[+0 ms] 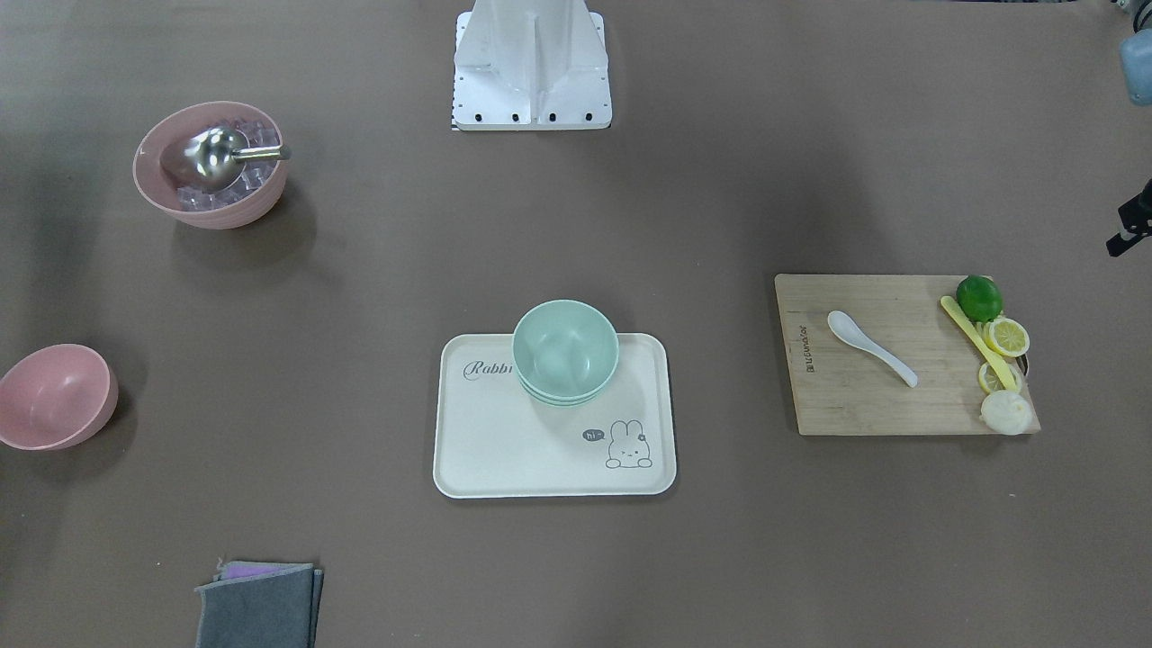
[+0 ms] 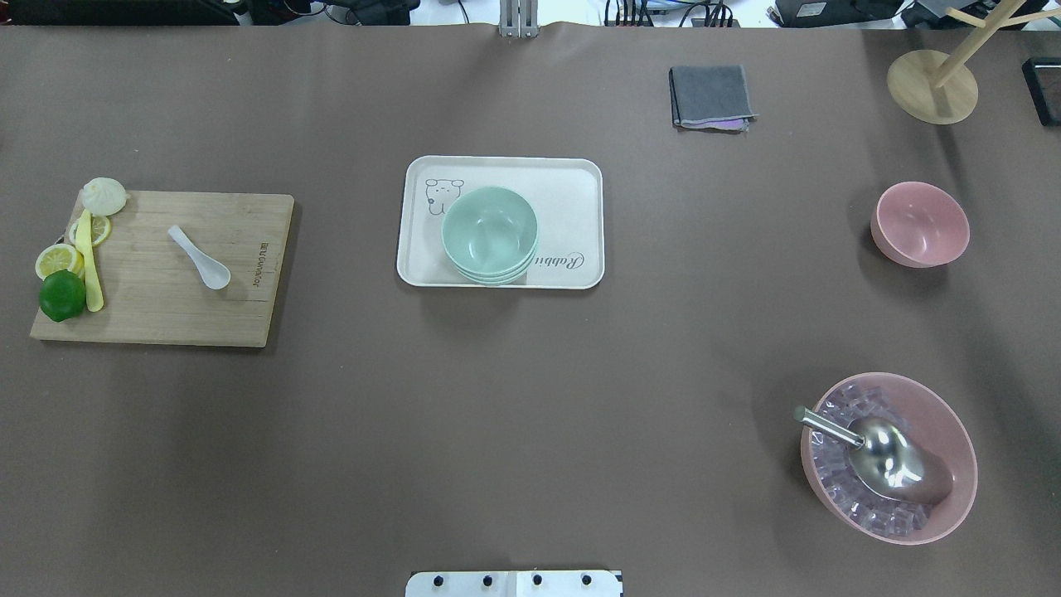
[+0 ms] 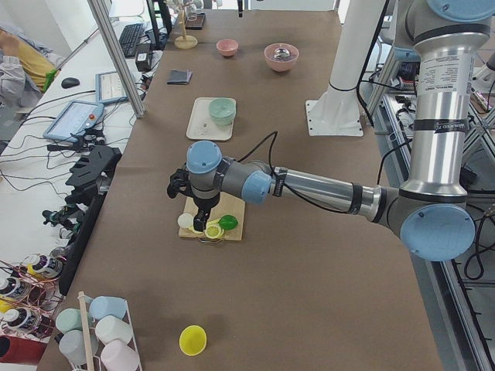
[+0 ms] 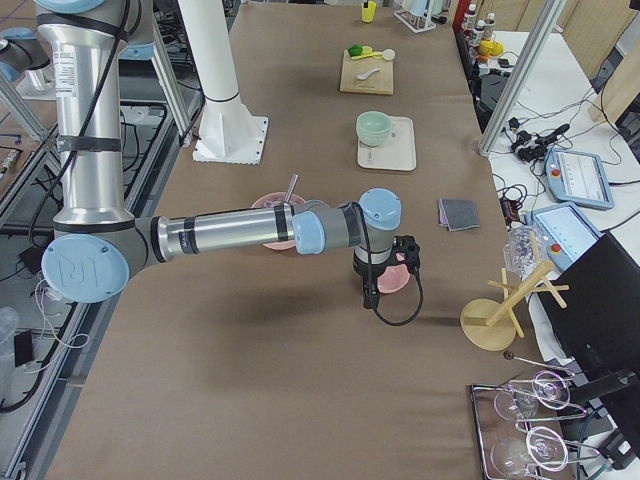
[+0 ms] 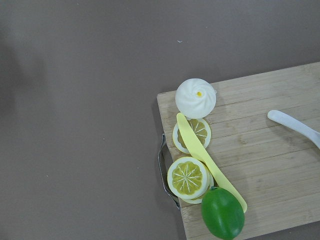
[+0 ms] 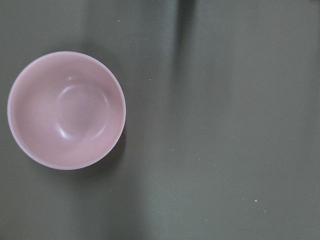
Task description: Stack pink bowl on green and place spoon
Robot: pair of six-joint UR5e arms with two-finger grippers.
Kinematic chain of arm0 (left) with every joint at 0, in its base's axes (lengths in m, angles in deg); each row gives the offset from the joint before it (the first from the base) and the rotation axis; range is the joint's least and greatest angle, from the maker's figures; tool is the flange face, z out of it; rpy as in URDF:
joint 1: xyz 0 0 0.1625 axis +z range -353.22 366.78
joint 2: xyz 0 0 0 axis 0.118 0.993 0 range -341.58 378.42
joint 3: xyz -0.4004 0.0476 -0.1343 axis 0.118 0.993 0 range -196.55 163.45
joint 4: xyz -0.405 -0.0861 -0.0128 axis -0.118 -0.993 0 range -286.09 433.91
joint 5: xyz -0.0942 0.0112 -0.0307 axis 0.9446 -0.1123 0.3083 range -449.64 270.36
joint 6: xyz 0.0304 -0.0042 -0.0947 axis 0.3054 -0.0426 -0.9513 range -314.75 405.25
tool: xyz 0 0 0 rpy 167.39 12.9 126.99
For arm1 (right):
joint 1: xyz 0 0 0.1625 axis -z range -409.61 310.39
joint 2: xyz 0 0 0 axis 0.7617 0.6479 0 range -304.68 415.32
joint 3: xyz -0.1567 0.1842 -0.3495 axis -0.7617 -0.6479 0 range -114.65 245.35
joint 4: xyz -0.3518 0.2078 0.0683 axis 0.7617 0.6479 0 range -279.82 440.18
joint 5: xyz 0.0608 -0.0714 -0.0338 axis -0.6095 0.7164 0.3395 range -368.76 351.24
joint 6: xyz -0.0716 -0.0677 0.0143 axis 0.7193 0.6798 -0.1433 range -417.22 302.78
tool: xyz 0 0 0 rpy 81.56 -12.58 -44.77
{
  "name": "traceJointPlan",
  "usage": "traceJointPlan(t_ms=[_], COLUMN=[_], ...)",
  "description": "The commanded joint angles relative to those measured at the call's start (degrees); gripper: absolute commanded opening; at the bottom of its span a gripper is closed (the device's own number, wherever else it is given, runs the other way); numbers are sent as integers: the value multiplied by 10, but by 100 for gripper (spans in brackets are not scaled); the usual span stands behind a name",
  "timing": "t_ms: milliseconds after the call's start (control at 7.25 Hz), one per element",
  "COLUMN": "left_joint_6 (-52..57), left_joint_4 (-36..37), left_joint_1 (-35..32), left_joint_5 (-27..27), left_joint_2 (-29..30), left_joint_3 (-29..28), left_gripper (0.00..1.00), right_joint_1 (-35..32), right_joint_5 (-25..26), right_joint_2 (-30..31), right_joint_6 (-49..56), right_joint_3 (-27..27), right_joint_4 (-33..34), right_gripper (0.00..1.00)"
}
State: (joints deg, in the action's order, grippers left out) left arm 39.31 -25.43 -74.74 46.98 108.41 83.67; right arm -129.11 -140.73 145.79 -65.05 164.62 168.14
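An empty pink bowl (image 2: 920,224) stands on the table's right side; it fills the left of the right wrist view (image 6: 66,110). Stacked green bowls (image 2: 489,234) sit on a cream tray (image 2: 572,191) at the centre. A white spoon (image 2: 199,257) lies on a wooden cutting board (image 2: 166,307) at the left; its end shows in the left wrist view (image 5: 295,129). My left gripper (image 3: 203,222) hangs above the board's outer end. My right gripper (image 4: 368,293) hangs beside the pink bowl (image 4: 397,276). Both show only in side views, so I cannot tell whether they are open or shut.
A large pink bowl of ice cubes (image 2: 889,458) with a metal scoop (image 2: 879,452) stands at the near right. A lime (image 2: 62,295), lemon slices (image 2: 60,259), a yellow knife (image 2: 89,264) and a bun (image 2: 104,196) lie at the board's left end. A grey cloth (image 2: 711,97) lies far back.
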Motion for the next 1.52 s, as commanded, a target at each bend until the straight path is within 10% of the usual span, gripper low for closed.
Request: traceJointPlan(t_ms=[0, 414, 1379], left_joint_6=[0, -3, -8], left_joint_4=[-4, -4, -5], left_joint_1=[0, 0, 3], left_joint_5=[-1, -20, -21], left_joint_2=[0, 0, 8], left_joint_3=[-1, 1, -4], left_gripper=[98, 98, 98], right_joint_1=[26, 34, 117], right_joint_5=[-5, -7, -5], right_joint_2=[-6, -12, -114], right_joint_6=[-17, -66, -149], right_joint_3=[-1, -49, -191], right_joint_4=[-35, -139, -141], right_gripper=[100, 100, 94])
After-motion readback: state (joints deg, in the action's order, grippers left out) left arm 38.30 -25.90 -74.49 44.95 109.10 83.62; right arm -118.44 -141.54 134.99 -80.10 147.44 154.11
